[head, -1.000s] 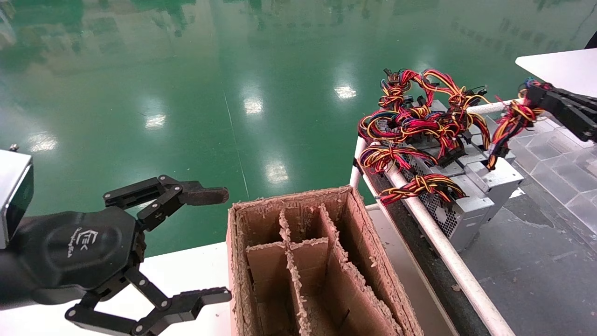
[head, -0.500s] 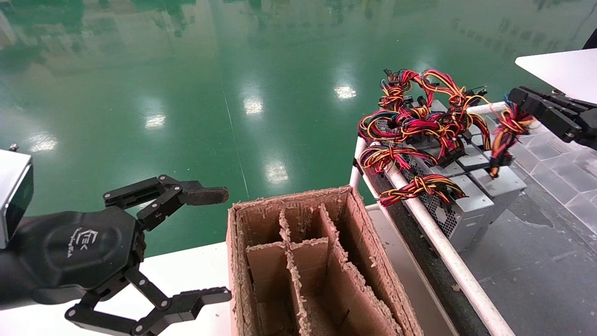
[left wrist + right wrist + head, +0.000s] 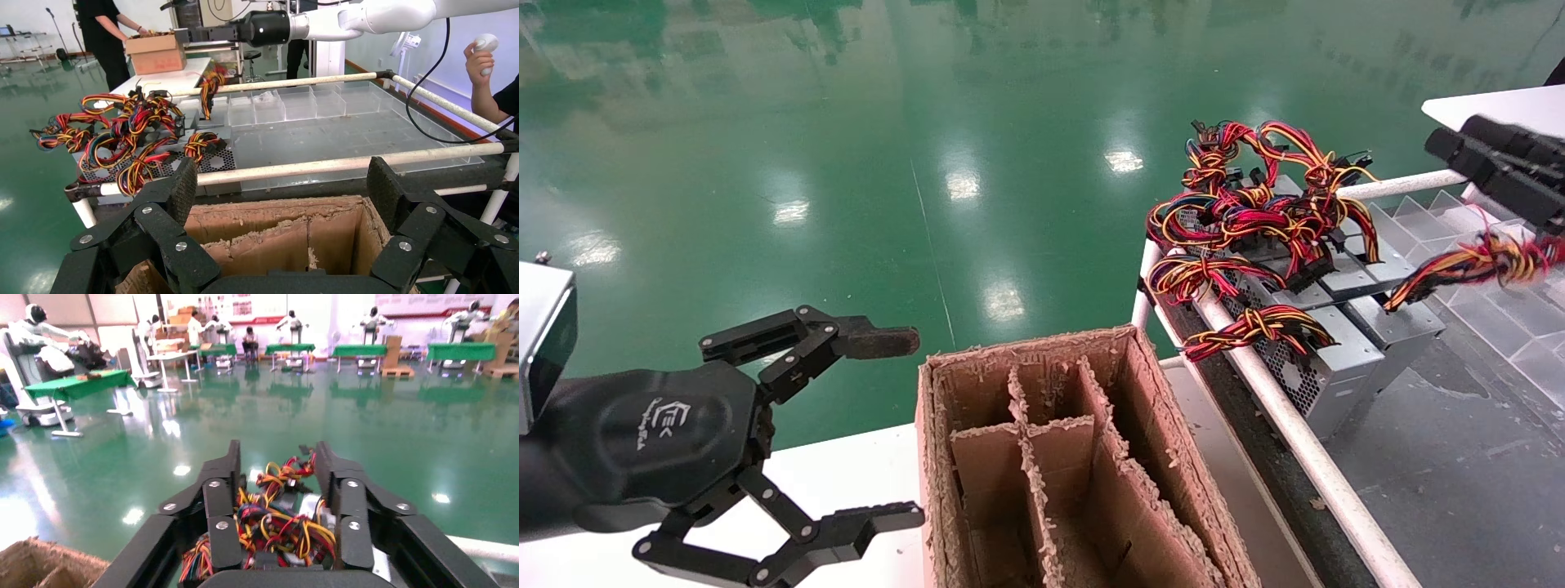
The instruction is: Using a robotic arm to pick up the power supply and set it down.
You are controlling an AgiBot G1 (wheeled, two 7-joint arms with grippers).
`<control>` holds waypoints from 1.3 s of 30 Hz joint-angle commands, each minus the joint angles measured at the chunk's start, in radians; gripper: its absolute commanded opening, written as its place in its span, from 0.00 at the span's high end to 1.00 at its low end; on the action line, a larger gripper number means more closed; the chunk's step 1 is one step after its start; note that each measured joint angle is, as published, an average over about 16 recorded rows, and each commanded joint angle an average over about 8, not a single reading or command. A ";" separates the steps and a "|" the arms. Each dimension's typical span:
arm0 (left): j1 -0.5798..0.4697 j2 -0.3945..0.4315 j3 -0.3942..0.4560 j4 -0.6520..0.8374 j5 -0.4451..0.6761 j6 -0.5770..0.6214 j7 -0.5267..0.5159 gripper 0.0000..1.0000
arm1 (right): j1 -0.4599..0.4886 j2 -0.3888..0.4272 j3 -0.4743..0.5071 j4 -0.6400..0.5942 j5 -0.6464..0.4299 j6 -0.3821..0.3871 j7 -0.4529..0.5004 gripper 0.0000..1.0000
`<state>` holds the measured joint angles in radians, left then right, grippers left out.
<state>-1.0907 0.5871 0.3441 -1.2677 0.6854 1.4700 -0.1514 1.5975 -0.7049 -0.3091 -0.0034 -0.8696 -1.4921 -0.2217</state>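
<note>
The power supply (image 3: 1400, 317) is a grey metal box lying among similar units at the far right. Its tied bundle of red, yellow and black wires (image 3: 1471, 263) hangs blurred out to the right of it, touching no finger. My right gripper (image 3: 1451, 137) is up above that bundle, open, with nothing clamped between its black fingers; in its wrist view (image 3: 276, 456) the wire pile shows below the gap. My left gripper (image 3: 910, 426) stays parked at the lower left, open, beside the cardboard box (image 3: 1140, 384); its wrist view (image 3: 283, 190) looks over that box.
Other grey units (image 3: 1324, 367) with tangled looping wires (image 3: 1254, 212) fill the rack's near corner behind a white rail (image 3: 1283, 412). Clear plastic dividers (image 3: 1491, 327) lie to the right. The cardboard box has torn inner partitions (image 3: 1030, 441). A white tabletop (image 3: 1508, 110) stands behind.
The right gripper, which held the wire bundle up, has let it go and risen; the bundle has dropped down to the right and the unit has settled. The left arm has not moved.
</note>
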 commanded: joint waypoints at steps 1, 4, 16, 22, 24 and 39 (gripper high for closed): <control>0.000 0.000 0.000 0.000 0.000 0.000 0.000 0.00 | 0.000 0.001 0.008 0.001 0.011 -0.005 -0.008 0.00; 0.000 0.000 0.000 0.000 0.000 0.000 0.000 0.00 | -0.002 0.004 0.014 0.007 0.020 -0.015 -0.012 0.00; 0.000 0.000 0.000 0.001 0.000 0.000 0.000 0.00 | -0.081 0.019 0.019 0.197 0.042 -0.020 0.045 0.00; 0.000 0.000 0.000 0.001 0.000 0.000 0.000 0.00 | -0.133 0.028 0.020 0.326 0.054 -0.018 0.088 0.00; 0.000 0.000 0.000 0.001 0.000 0.000 0.000 0.00 | -0.151 0.031 0.021 0.369 0.057 -0.017 0.102 0.00; 0.000 0.000 0.000 0.001 -0.001 0.000 0.000 0.00 | -0.280 0.053 0.024 0.689 0.086 -0.012 0.209 0.00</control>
<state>-1.0908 0.5869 0.3445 -1.2671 0.6848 1.4697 -0.1510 1.3174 -0.6521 -0.2853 0.6852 -0.7838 -1.5046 -0.0127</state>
